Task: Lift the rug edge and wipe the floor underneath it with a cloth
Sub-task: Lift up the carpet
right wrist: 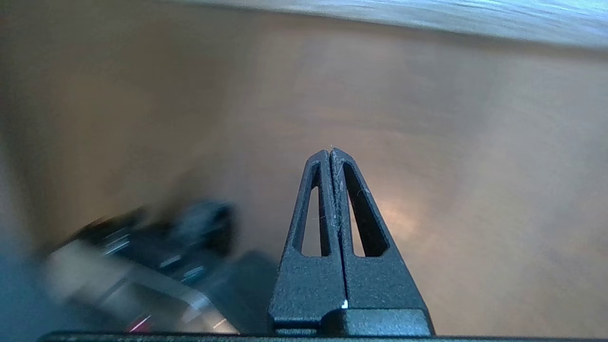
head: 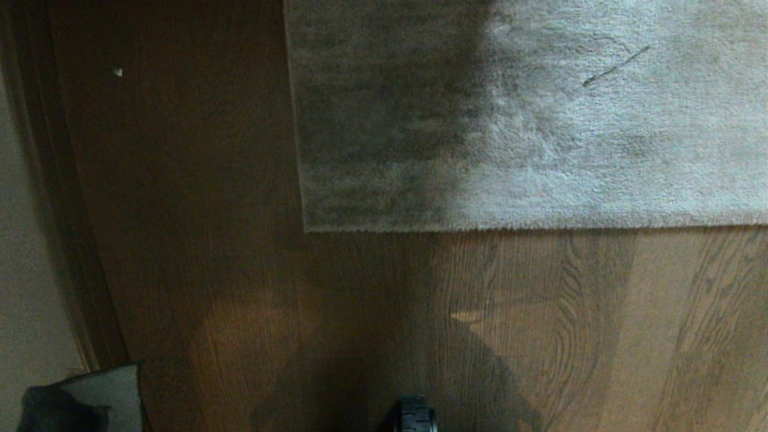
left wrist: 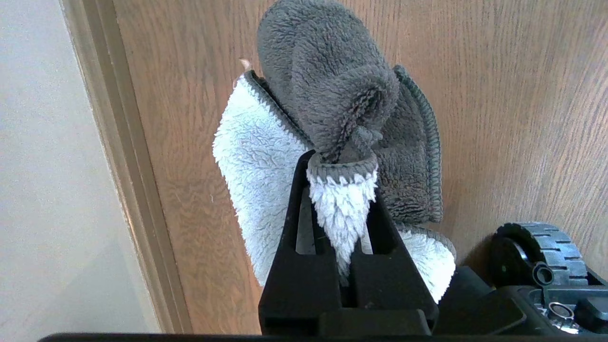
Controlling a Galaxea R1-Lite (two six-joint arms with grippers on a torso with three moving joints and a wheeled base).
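Note:
The grey plush rug (head: 528, 114) lies flat on the brown wood floor (head: 372, 324). Its near edge (head: 528, 228) runs straight across the head view, with a corner at the left. The cloth (left wrist: 332, 118), dark grey on one side and pale on the other, hangs bunched from my left gripper (left wrist: 341, 159), which is shut on it above the floor beside the skirting. A bit of the cloth (head: 78, 402) shows at the head view's lower left. My right gripper (right wrist: 330, 151) is shut and empty above bare floor, with the rug edge (right wrist: 427, 19) far ahead of it.
A wall and dark skirting board (head: 54, 198) run along the left. A small white scrap (head: 117, 72) lies on the floor left of the rug. My base's wheel (head: 417, 414) shows at the bottom centre, also the wheel (left wrist: 541, 251) beside the cloth.

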